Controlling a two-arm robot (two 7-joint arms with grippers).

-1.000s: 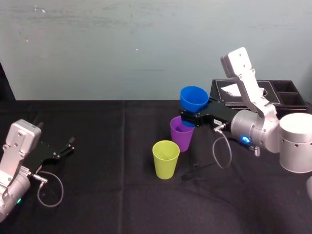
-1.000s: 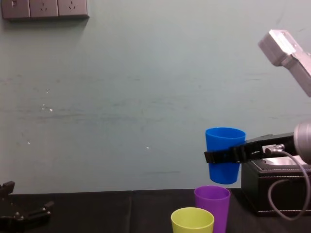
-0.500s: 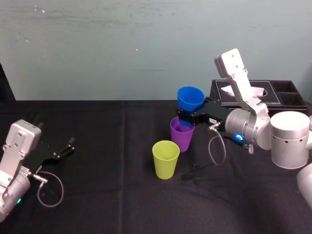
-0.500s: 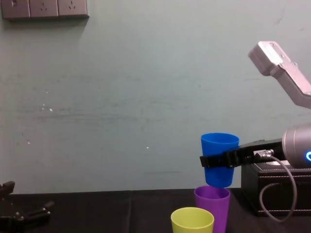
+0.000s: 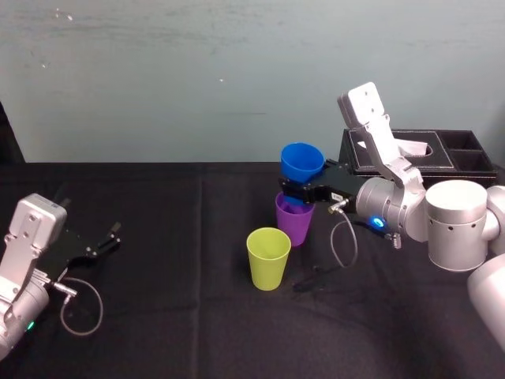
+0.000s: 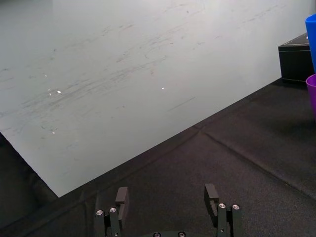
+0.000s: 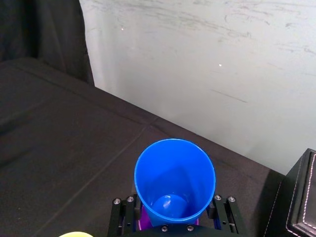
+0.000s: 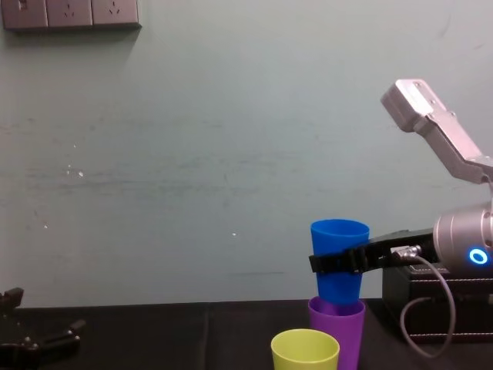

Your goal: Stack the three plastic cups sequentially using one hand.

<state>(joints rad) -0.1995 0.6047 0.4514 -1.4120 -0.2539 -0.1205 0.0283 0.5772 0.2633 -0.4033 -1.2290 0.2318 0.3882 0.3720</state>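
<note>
Blue cup [image 5: 302,160], purple cup [image 5: 293,225] and yellow-green cup [image 5: 268,257] cluster midway across the black counter [image 5: 173,237]. The right arm [image 5: 442,225] reaches in level from the right with the right gripper [image 5: 298,191] pointing leftward, and the left gripper [image 5: 110,234] lies parked at the far left, jaws spread and empty. The right gripper's jaws pinch the blue cup's lower half from both sides, upright, its base just entering the purple cup's mouth; the yellow-green cup stands apart, just in front and leftward.

Silver-grey arms [image 5: 454,225]; black two-fingered left pincer [image 6: 168,195] and right pincer [image 7: 173,210], studded with screws [image 7: 116,201]; grey looping cables [image 5: 332,241]; glowing blue ring [image 8: 478,257].
</note>
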